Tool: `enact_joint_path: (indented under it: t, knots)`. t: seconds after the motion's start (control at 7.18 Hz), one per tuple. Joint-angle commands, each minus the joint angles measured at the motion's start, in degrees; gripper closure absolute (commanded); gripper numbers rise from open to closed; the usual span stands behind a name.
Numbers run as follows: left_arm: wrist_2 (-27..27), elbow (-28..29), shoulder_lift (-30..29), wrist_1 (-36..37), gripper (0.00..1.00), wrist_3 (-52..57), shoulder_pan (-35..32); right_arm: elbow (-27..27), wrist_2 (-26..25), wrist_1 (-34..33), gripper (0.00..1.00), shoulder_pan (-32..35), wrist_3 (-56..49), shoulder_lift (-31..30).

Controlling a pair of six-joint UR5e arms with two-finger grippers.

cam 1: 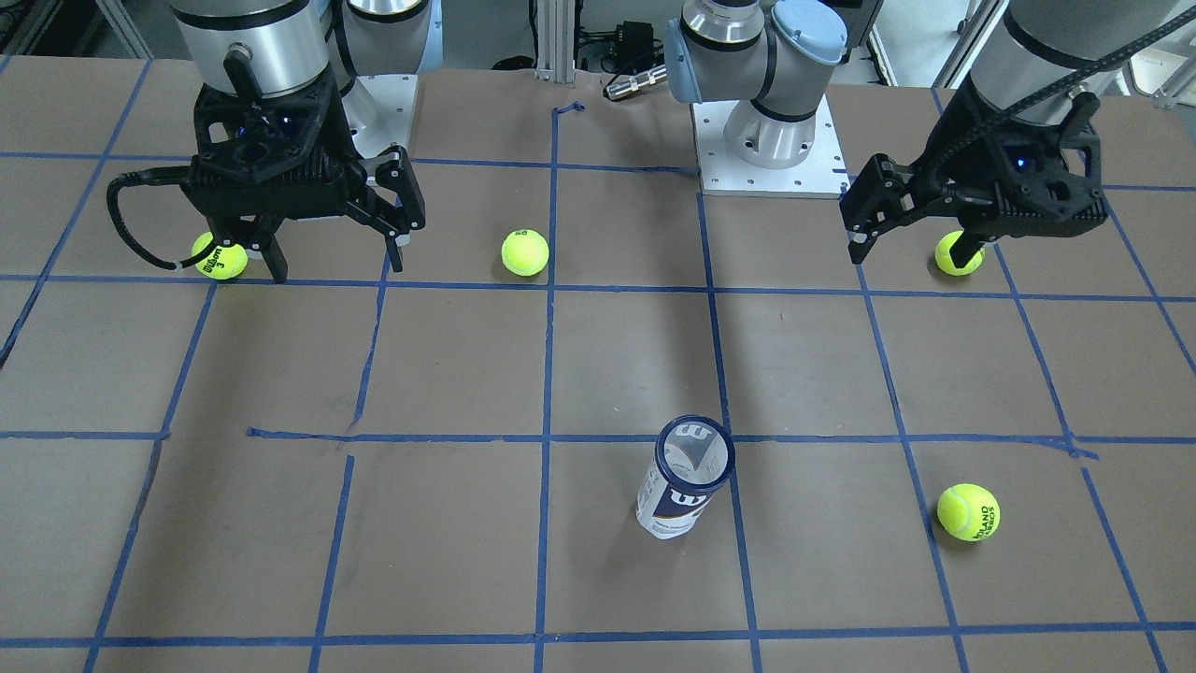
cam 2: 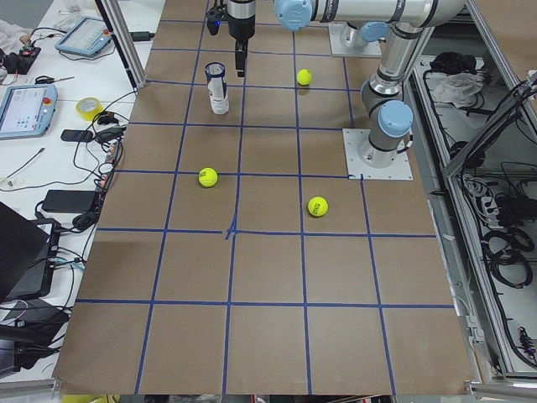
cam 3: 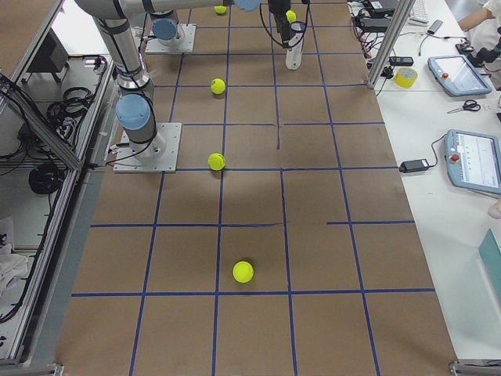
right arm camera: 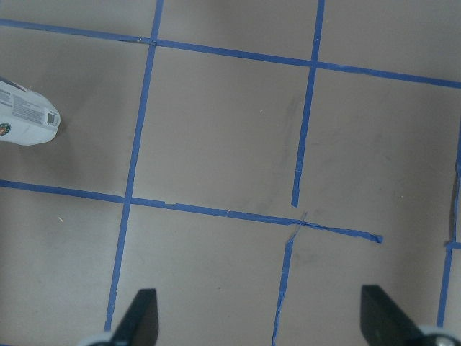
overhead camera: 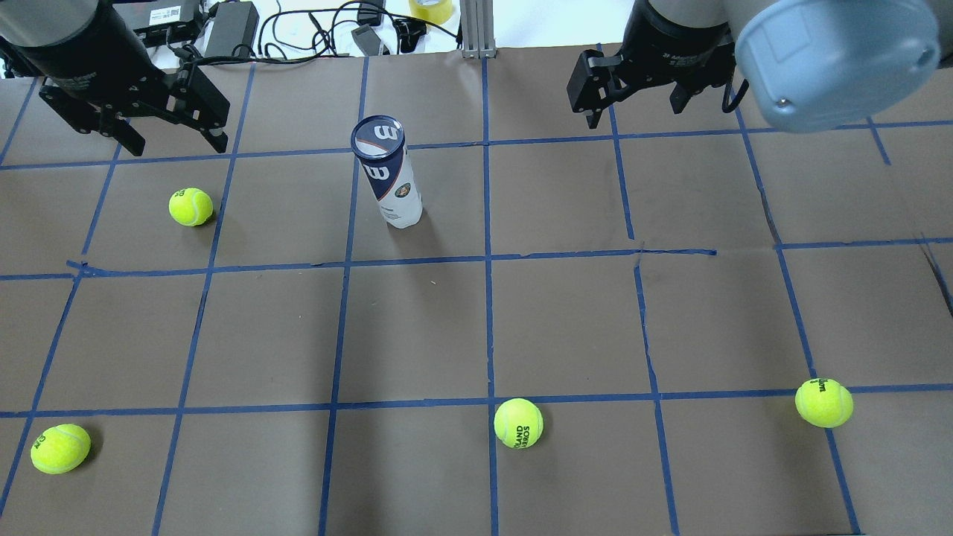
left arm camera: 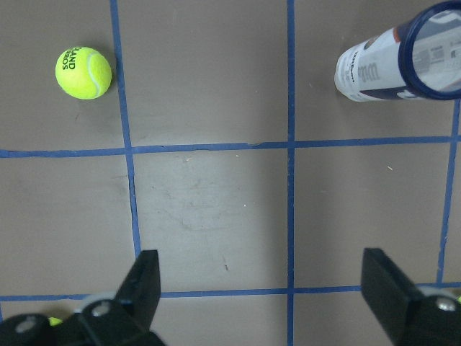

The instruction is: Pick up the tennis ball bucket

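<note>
The tennis ball bucket [overhead camera: 391, 182] is a slim clear can with a white-and-navy label and a navy rim. It stands upright on the brown table, also in the front view [cam 1: 682, 491]. My left gripper [overhead camera: 175, 141] is open and empty, held above the table to the bucket's left; it also shows in the front view [cam 1: 911, 252]. In the left wrist view the bucket [left arm camera: 382, 68] is at the upper right, beyond the open fingers [left arm camera: 144, 277]. My right gripper [overhead camera: 633, 112] is open and empty, well to the bucket's right. In the right wrist view only the bucket's base [right arm camera: 25, 119] shows at the left edge.
Loose yellow-green tennis balls lie on the table: one left of the bucket [overhead camera: 190, 206], one near the middle front [overhead camera: 518, 423], one at the right [overhead camera: 823, 403], one at the far left [overhead camera: 59, 448]. Blue tape lines grid the table. Cables and devices lie beyond the far edge [overhead camera: 298, 30].
</note>
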Motion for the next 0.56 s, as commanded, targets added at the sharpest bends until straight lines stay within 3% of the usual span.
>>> enact_joint_path:
  t: [0.0, 0.42]
  knots:
    - [-0.2, -1.1, 0.1, 0.1, 0.00, -0.8, 0.0, 0.0, 0.0, -0.1, 0.00, -0.1, -0.1, -0.1]
    - [-0.3, -1.2, -0.3, 0.6, 0.00, -0.8, 0.0, 0.0, -0.1, -0.1, 0.00, -0.1, -0.3, -0.1]
